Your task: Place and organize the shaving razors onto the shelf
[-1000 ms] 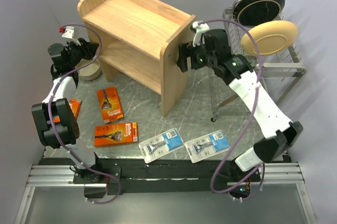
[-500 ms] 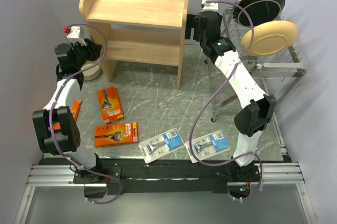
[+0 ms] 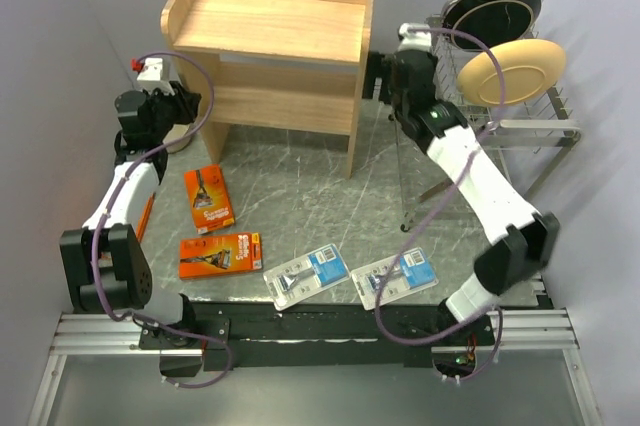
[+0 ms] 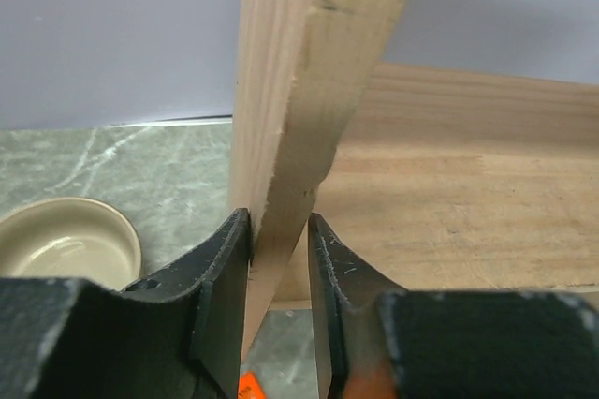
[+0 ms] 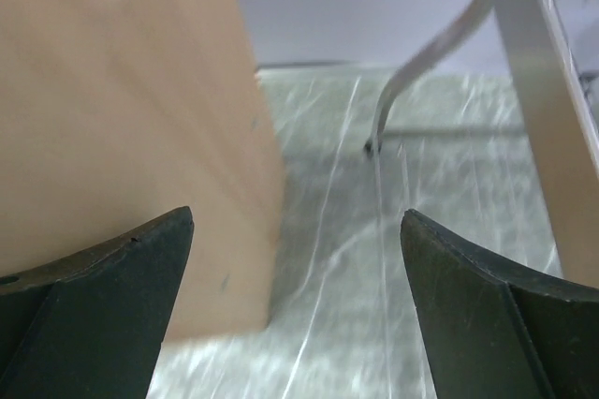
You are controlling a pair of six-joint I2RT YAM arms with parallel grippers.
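Note:
The light wooden shelf (image 3: 270, 21) stands at the back of the table, facing front. My left gripper (image 3: 190, 106) is shut on the front edge of its left side panel (image 4: 299, 71), one finger on each face of the board. My right gripper (image 3: 378, 74) is open beside the shelf's right side panel (image 5: 122, 118), with the panel's edge and table seen between its fingers. Two orange razor packs (image 3: 208, 198) (image 3: 220, 254) lie at the front left. A third orange pack (image 3: 143, 216) shows partly under the left arm. Two clear blister packs (image 3: 306, 277) (image 3: 398, 277) lie near the front edge.
A wire dish rack (image 3: 520, 116) with a black plate (image 3: 492, 11) and a tan plate (image 3: 512, 71) stands at the back right, its leg (image 5: 412, 81) close to my right gripper. A beige bowl (image 4: 65, 240) sits left of the shelf.
The shelf has swung from a slanted position to square with the table's front, and shifted slightly right. Both arms moved with it. The right jaws have spread a little wider.

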